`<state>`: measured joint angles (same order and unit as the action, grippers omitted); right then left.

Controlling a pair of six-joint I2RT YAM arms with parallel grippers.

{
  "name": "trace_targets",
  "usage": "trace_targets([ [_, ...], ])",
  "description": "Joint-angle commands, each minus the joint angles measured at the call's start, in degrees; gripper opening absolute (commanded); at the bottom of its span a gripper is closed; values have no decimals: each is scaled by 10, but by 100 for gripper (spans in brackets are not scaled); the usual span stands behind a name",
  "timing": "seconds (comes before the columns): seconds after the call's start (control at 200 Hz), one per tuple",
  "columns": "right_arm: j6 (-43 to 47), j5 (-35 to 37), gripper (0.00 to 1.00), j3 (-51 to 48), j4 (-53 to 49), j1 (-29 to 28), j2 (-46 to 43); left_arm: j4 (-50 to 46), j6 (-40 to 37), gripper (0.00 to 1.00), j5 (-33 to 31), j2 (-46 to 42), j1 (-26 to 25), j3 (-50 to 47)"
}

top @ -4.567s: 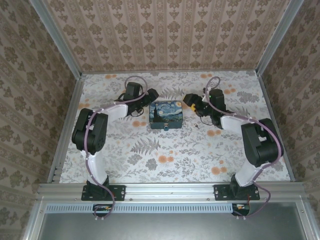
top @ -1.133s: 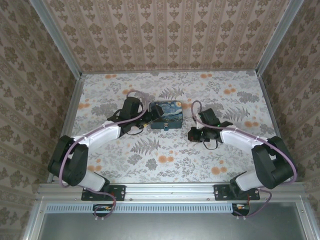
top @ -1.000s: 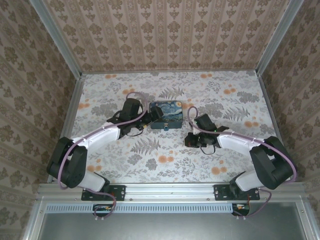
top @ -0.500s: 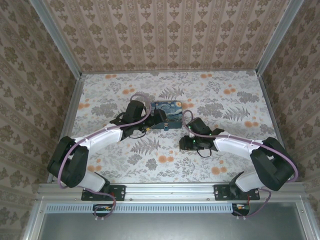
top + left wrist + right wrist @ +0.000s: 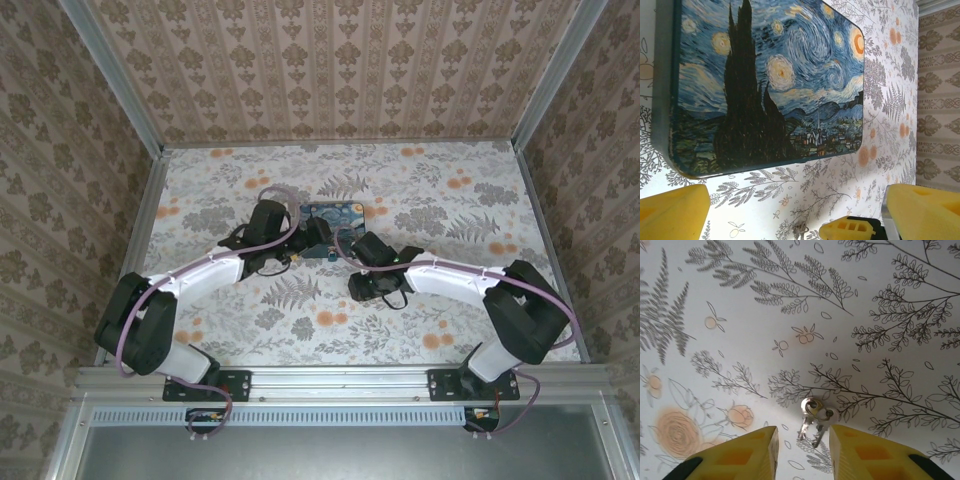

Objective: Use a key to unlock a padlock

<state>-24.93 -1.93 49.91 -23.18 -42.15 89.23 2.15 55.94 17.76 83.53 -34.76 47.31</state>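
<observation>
Two small silver keys on a ring (image 5: 816, 421) lie flat on the floral table. My right gripper (image 5: 802, 432) hangs just above them, its yellow fingers (image 5: 742, 452) open on either side and touching nothing. In the top view the right gripper (image 5: 356, 285) sits in front of the painted-print box (image 5: 338, 218). My left gripper (image 5: 312, 240) is at the box's near left corner, wide open around bare table. The left wrist view has the box lid (image 5: 765, 85) above, the keys (image 5: 802, 231) at the bottom edge and the left gripper (image 5: 797, 200) empty. The padlock is visible in the top view.
The table (image 5: 450, 200) is covered in a floral cloth and fenced by patterned walls and aluminium rails (image 5: 140, 230). One yellow finger (image 5: 847, 229) of the right gripper pokes into the left wrist view next to the keys. Both arms crowd the space in front of the box.
The right gripper has slid left across the table to the spot in front of the box and gone from mostly open to partly open. The left gripper edged closer to the box.
</observation>
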Motion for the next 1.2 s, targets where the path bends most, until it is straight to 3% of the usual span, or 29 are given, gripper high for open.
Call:
trace_targets([
  [0.0, 55, 23, 34, 18, -46, -3, 6, 4, -2, 100, 8, 2, 6, -3],
  [0.255, 105, 35, 34, 26, -73, -3, 17, 15, -1, 100, 17, 14, 9, -2],
  [1.195, 106, 39, 34, 59, -54, -2, 90, 30, 6, 100, 26, 23, 15, -7],
])
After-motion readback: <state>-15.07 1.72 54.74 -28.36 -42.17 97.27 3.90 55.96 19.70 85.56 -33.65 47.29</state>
